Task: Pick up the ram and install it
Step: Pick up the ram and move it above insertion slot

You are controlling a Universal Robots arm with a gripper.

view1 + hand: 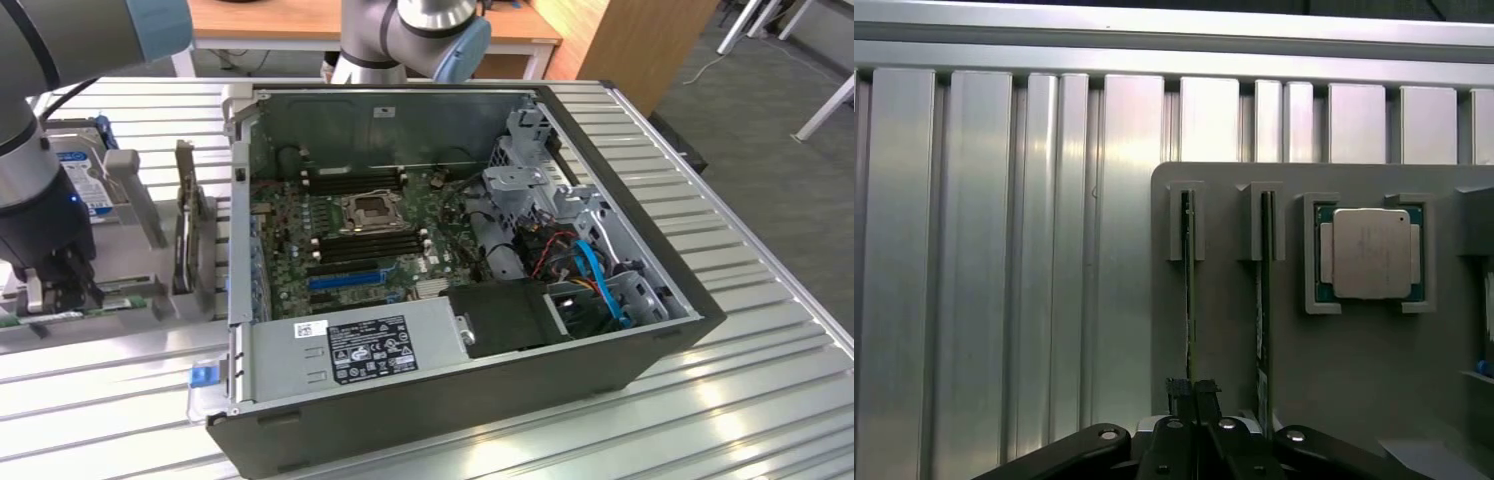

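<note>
Early yet: black end effector (1192, 392) pinches the thin green ram stick (1191, 290), unlifted in its grey slotted holder (1226, 325), at the exterior view's nine o'clock from the open computer case (534, 390); installation remains.

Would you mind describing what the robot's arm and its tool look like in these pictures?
The arm is built of round silver-grey tubes with pale blue caps on its joints. Its end section is black and carries a small blue light. The tool is black too, with two narrow fingers carried on angled black links that are fastened with silver pins.
</note>
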